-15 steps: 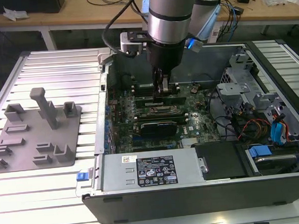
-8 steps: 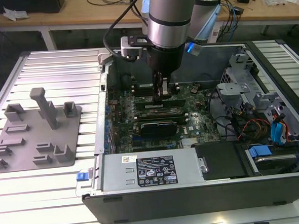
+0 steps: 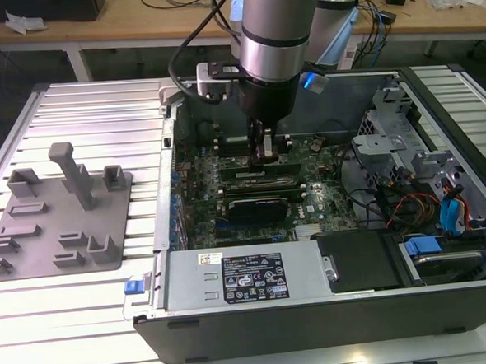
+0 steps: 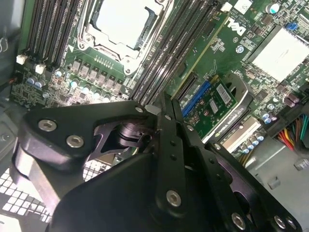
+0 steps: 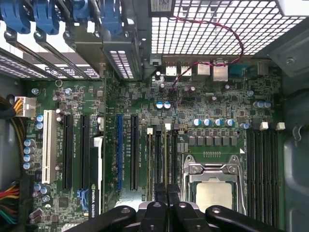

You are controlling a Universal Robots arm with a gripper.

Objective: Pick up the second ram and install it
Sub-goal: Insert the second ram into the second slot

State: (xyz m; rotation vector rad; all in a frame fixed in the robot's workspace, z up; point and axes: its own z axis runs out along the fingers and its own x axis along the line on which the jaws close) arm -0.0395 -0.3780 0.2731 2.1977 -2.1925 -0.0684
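Fingers (image 5: pixel 157 195) closest to lens in both wrist views: drawn narrow, only a thin dark gap between them. A thin dark strip runs out of that gap, edge-on. I judge it to be the second ram (image 5: pixel 166 154), pinched and standing over a slot.

Computer case (image 3: pixel 318 326) lies open on the ribbed tabletop (image 3: pixel 81 101). Arm (image 3: pixel 271 32) reaches straight down into it, near the middle of the board.

Motherboard (image 5: pixel 217 96) flat on the case floor. CPU socket (image 5: pixel 212 188) just beside the fingers, with banks of memory slots (image 5: pixel 263 164) on both sides of it. The strip sits in the bank on the expansion-slot side.

Step in hand, by my reading: install, pick-up done. Cannot tell whether the stick is already seated or only resting in the slot mouth.

Seating calls for the stick square along its slot, a straight downward press, even at both ends, and no drift toward the socket.
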